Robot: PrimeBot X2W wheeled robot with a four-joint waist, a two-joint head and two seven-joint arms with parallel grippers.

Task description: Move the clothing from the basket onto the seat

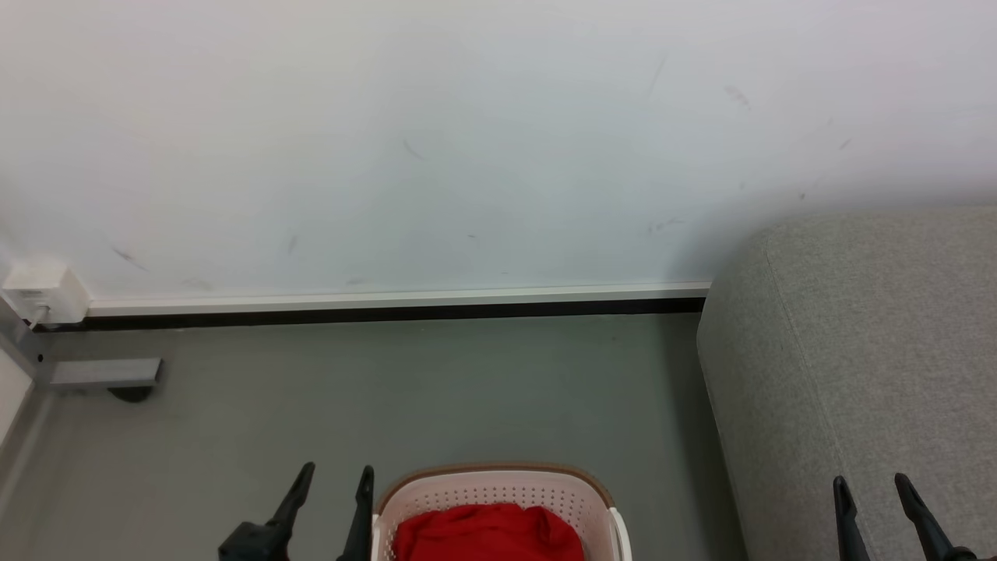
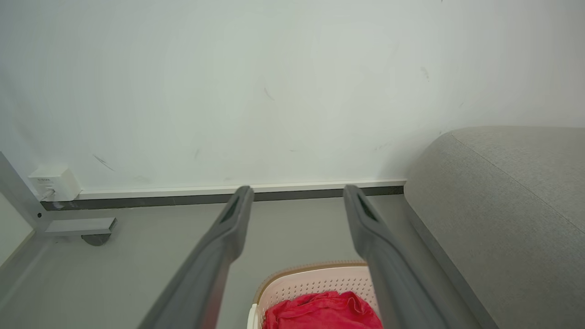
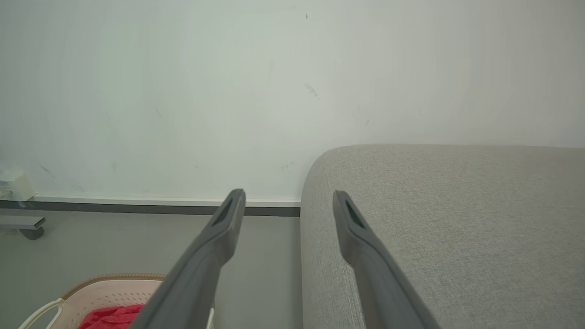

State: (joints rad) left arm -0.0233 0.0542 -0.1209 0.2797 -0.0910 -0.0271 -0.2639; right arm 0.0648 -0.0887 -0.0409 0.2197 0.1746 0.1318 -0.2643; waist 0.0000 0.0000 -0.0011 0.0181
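The cream perforated basket (image 1: 498, 485) with a brown rim stands on the grey floor at the bottom centre of the head view, holding crumpled red clothing (image 1: 487, 531). My left gripper (image 1: 337, 472) is open and empty just left of the basket. In the left wrist view the basket (image 2: 315, 279) and the clothing (image 2: 322, 311) lie below and between my spread fingers (image 2: 233, 219). The light-grey seat (image 1: 864, 366) fills the right side. My right gripper (image 1: 870, 481) is open over the seat's near left part, empty. In the right wrist view the seat (image 3: 457, 219) lies ahead and the basket (image 3: 114, 290) at lower left.
A white wall with a pale and black skirting strip (image 1: 389, 305) runs behind the floor. At far left a white box (image 1: 43, 294) sits on the wall above a grey metal foot with a castor (image 1: 109, 375). Grey floor (image 1: 428, 389) lies between basket and wall.
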